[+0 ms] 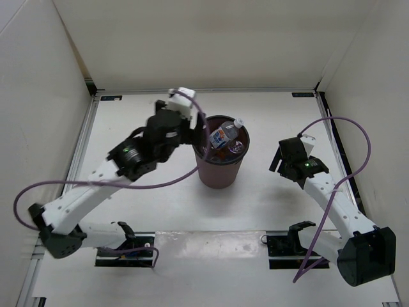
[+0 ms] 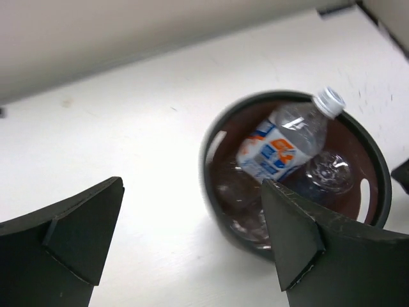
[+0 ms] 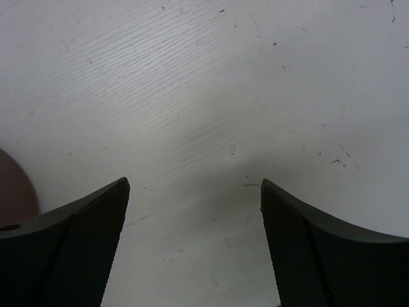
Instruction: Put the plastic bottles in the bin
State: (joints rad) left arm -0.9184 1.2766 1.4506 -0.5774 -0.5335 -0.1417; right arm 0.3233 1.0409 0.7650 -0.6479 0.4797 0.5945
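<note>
The dark maroon bin [image 1: 220, 171] stands mid-table. A clear bottle with a blue-white label [image 1: 227, 133] lies tilted in its mouth, white cap on the far rim. It shows in the left wrist view [image 2: 281, 144] above other clear bottles [image 2: 327, 173] lying deeper in the bin [image 2: 211, 185]. The orange bottle is hidden. My left gripper [image 1: 195, 131] is open and empty, just left of the bin's rim; in its wrist view [image 2: 192, 240] table and part of the bin show between the fingers. My right gripper [image 1: 279, 160] is open and empty over bare table, right of the bin.
White walls enclose the table on three sides. A purple cable [image 1: 345, 125] loops above the right arm and another trails from the left arm [image 1: 38, 192]. The bin's side shows at the left edge of the right wrist view [image 3: 13, 192].
</note>
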